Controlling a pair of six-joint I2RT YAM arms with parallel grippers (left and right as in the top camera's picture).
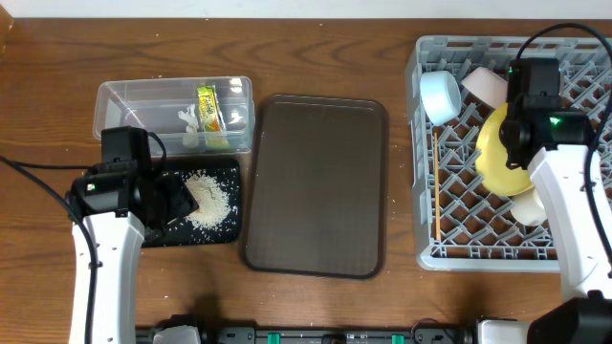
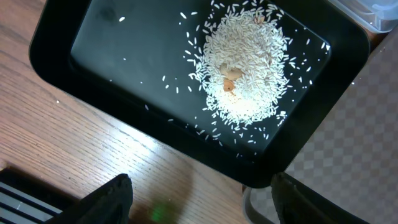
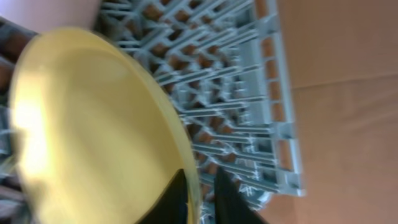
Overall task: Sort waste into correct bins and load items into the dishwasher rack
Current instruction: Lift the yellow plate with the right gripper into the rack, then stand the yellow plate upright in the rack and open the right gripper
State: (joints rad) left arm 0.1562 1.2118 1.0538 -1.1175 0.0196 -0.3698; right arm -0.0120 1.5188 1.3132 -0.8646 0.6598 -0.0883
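My right tool (image 3: pixel 203 198) is clenched on the rim of the yellow plate (image 3: pixel 93 124), which is tilted on edge in the grey rack (image 3: pixel 249 87). My left tool (image 2: pixel 199 202) hangs released, 2 fingers spread wide, over the black tray (image 2: pixel 118 56) holding the rice pile (image 2: pixel 245 68) on the table (image 2: pixel 56 143).

Table (image 1: pixel 316 306): brown wood, visible grain, light sheen. Black tray (image 2: pixel 124 56): smooth glossy plastic, catching light. Rice (image 2: pixel 245 68): matt white grains. Tub (image 1: pixel 143 100): clear see-through plastic. Wrapper (image 1: pixel 208 107): shiny printed film. Serving tray (image 1: pixel 316 186): dark brown, matt, finely textured face. Rack (image 3: pixel 249 93): grey matt plastic grid. Yellow plate (image 3: pixel 81 124): smooth, glossy. Chopsticks (image 1: pixel 436 186): pale wood.
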